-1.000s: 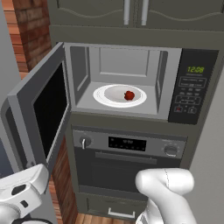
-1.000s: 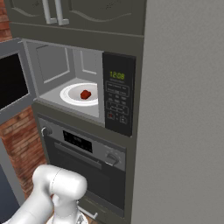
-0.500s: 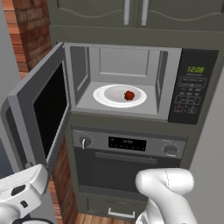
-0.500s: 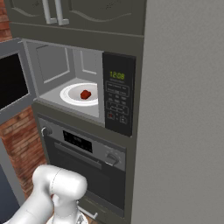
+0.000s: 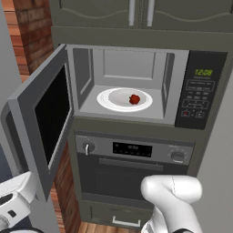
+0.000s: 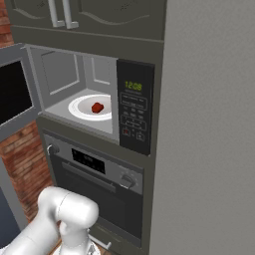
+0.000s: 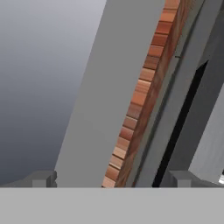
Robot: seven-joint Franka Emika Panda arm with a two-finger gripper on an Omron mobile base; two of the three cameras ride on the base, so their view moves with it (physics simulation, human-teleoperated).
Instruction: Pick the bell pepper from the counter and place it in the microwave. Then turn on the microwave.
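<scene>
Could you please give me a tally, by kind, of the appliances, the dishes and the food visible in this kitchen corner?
Appliances: 2, the microwave with its door open, and the oven below it.
Dishes: 1, the white plate inside the microwave.
Food: 1, the bell pepper on that plate.
Total: 4
</scene>
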